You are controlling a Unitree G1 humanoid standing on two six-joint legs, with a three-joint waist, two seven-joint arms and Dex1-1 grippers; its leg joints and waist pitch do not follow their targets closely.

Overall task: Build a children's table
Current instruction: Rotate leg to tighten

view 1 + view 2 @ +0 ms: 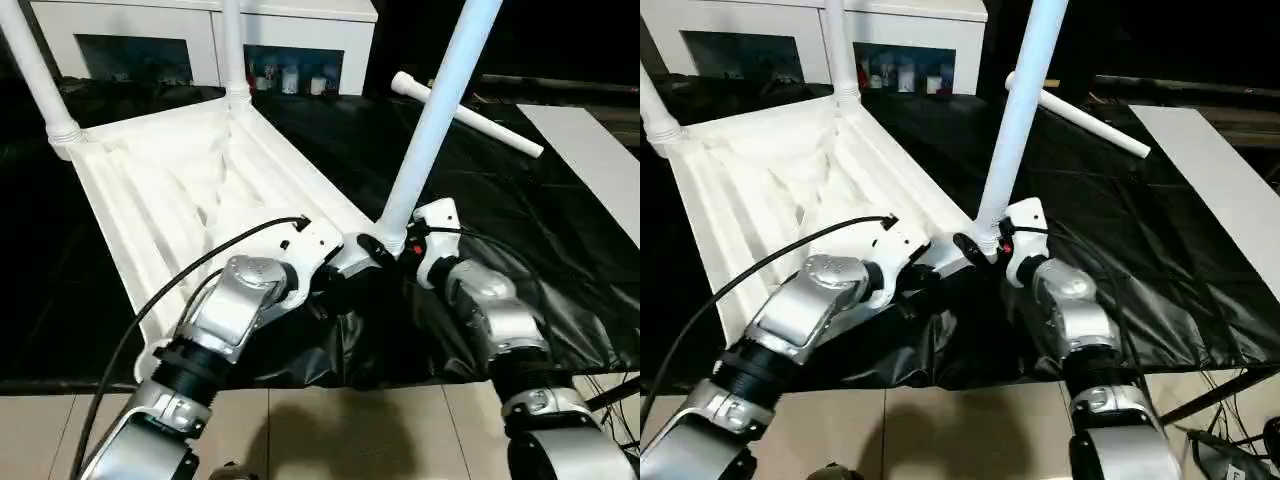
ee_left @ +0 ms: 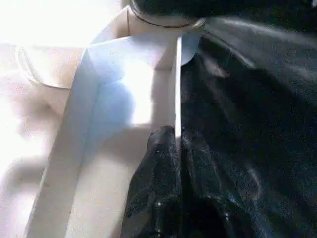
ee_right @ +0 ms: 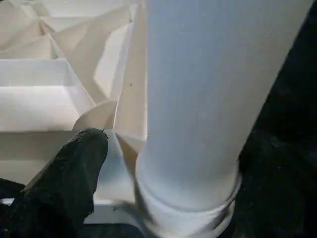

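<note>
**Upturned table, three legs standing**

The white table top (image 1: pixel 170 190) lies ribbed side up on a black sheet (image 1: pixel 470 220). Three legs rise from its corners: one at the far left (image 1: pixel 35 75), one at the far middle (image 1: pixel 232 50), and one at the near corner (image 1: pixel 435 120), leaning right. A fourth leg (image 1: pixel 470 115) lies loose on the sheet beyond. The left gripper (image 1: pixel 345 262) meets the top's near edge, and the right gripper (image 1: pixel 395 248) sits at the near leg's base. A white cabinet (image 1: pixel 200 40) stands behind, and a flat white board (image 1: pixel 590 160) lies at the right.
</note>
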